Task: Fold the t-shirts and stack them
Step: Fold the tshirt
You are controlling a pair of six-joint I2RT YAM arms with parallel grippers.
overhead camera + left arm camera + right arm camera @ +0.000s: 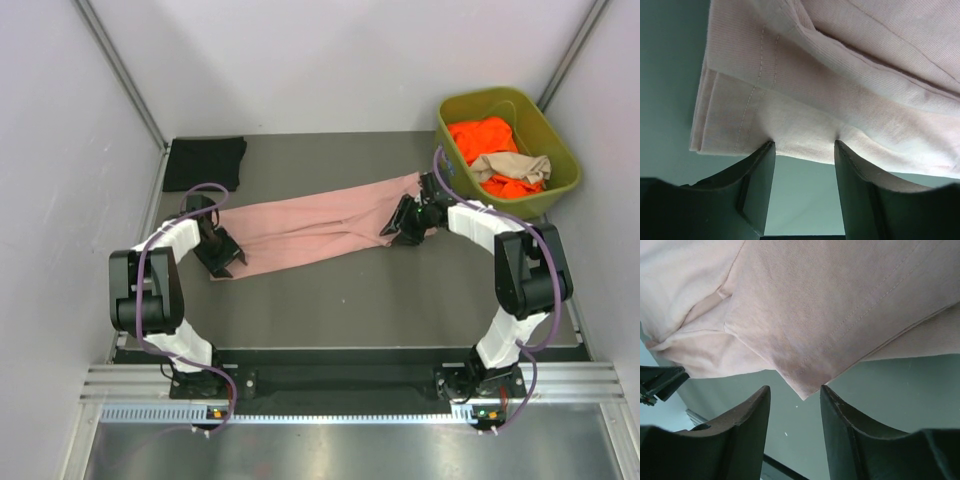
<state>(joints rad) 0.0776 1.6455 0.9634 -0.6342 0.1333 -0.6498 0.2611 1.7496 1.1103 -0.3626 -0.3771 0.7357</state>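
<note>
An olive-green plastic bin [545, 203] is set in the far right corner, beyond and to the right of the right jaws, apart from them. The grey table [340, 300] is seen beneath and between both pairs of jaws.

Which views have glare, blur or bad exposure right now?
Top external: even, diffuse light, soft shadows, mild glare on the metal rail at the near edge. Left wrist: pink t-shirt stitching crisp; left tool dark, underexposed. Right wrist: same shirt looks softer, washed out at top left; right tool dark too.
</note>
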